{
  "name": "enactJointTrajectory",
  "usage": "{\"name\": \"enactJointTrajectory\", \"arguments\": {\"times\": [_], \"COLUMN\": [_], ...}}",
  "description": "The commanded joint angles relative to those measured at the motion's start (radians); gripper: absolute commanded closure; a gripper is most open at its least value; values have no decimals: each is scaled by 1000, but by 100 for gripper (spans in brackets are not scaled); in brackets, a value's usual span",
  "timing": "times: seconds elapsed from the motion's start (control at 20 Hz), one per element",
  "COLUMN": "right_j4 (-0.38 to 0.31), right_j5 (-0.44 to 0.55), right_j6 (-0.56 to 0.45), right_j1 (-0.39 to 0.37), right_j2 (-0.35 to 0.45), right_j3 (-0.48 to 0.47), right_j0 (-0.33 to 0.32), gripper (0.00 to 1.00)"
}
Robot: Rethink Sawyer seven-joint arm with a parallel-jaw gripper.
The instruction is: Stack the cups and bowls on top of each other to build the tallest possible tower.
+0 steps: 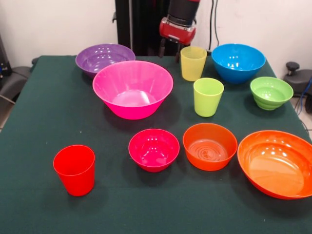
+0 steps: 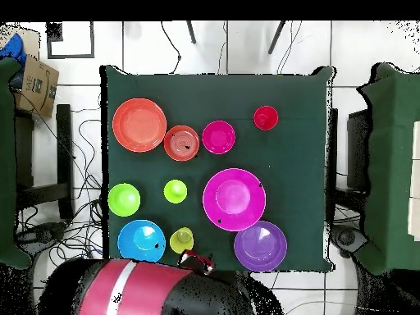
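Ten coloured pieces stand on the green table, all upright and each on its own, so no tower exists: three cups and seven bowls. Going left to right in the front view, the red cup sits alone near the front left corner. Behind it, at the far left, is the purple bowl, and just in front of it, overlapping it in view, is the large pink bowl. Nearer the front, left of centre, is the small magenta bowl, and beside it on the right the small orange bowl. Behind that pair stand the lime green cup and, farther back, the pale yellow cup. The blue bowl is at the far right, the ribbed green bowl a little nearer and further right, and the large orange bowl fills the near right corner. The gripper hangs at the far edge, just left of the pale yellow cup, holding nothing; its fingers are wide open.
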Motion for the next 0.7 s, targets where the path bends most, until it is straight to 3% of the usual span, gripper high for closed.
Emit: {"name": "enactJointTrajectory", "arguments": {"times": [0.05,0.45,0.7], "right_j4": [-71,-133,-146], "right_j5": [-37,-130,-134], "right_j6": [201,243,241], "right_j1": [-18,33,34], "right_j2": [177,221,243], "right_j3": [-132,-166,-170], "right_j0": [-42,-72,-78], "gripper": [0,0,0]}}
